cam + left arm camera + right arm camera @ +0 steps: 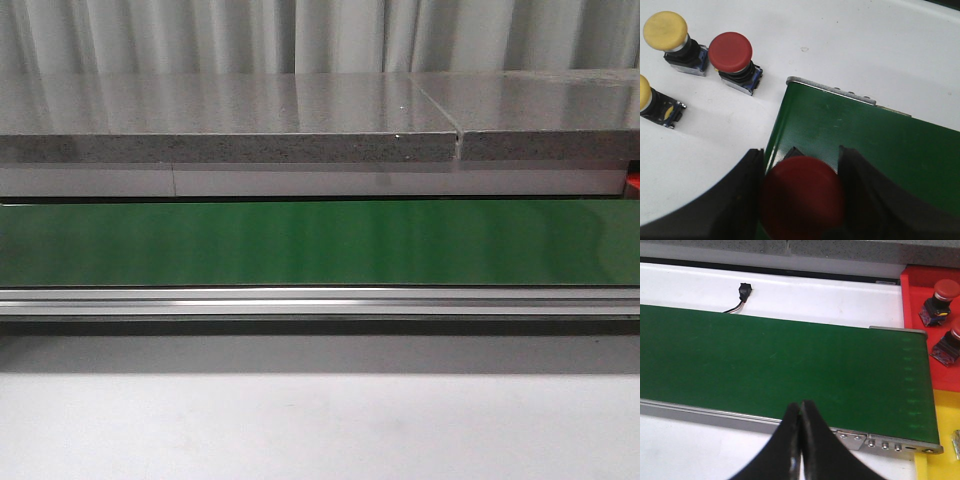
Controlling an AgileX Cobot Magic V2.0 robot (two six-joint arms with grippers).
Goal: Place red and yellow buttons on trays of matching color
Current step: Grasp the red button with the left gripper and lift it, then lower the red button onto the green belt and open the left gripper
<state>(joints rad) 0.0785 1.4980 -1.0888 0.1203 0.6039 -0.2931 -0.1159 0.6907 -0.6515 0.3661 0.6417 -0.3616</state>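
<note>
1. Left gripper (802, 195): black fingers (735, 200) are clamped on a red mushroom-head push button (802, 197), one finger on each side of its cap. The held button sits over the corner of the green conveyor belt (865, 150), just inside its metal edge strip (832, 90).
2. White worktop (850, 45), left wrist view: three loose buttons stand beside the belt corner. A second red mushroom-head button on a black and blue base (730, 52) is nearest the belt. A yellow mushroom-head button (665, 31) stands just beside it, farther from the belt. Another yellow button (645, 95), partly cut off at the frame edge, lies apart from both.
3. Right gripper (801, 440): its black fingers (817, 450) are pressed together with nothing between them, positioned above the near metal rail (705, 412) of the belt (780, 365).
4. Red plastic tray (912, 305), right wrist view: it lies at the belt end and contains two red-capped buttons, one farther back (940, 297) and one partly out of frame (950, 345).
5. Yellow plastic tray (940, 420): it adjoins the red tray; a small object at its edge is too cropped to identify.
6. Front view: only the green belt (320, 240), its aluminium rail (320, 300), a grey speckled slab (230, 125), the pale curtain (320, 35), the white worktop and a bit of the red tray at the right edge are visible; neither arm appears.
</note>
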